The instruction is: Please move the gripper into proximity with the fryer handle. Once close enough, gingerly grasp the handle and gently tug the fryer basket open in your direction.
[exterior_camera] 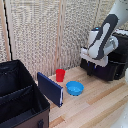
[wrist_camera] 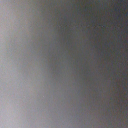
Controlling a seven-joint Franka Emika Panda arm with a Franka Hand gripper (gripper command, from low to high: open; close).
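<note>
In the exterior view the white arm reaches down at the right, and my gripper point(exterior_camera: 91, 68) hangs in front of the matte-black air fryer point(exterior_camera: 111, 69), right at its front face. The fryer basket point(exterior_camera: 106, 73) is the lower black part of that box and looks partly pulled out. The fryer handle is between the fingers. The fingers are too small and dark against the fryer to tell how the jaws stand. The wrist view is a plain grey blur with nothing recognisable.
A red cup point(exterior_camera: 60, 75) and a blue bowl point(exterior_camera: 75, 88) stand on the wooden table point(exterior_camera: 95, 102). A dark blue flat panel point(exterior_camera: 50, 89) leans against a large black fabric case point(exterior_camera: 17, 97) at the exterior view's left. A wood-framed woven screen stands behind.
</note>
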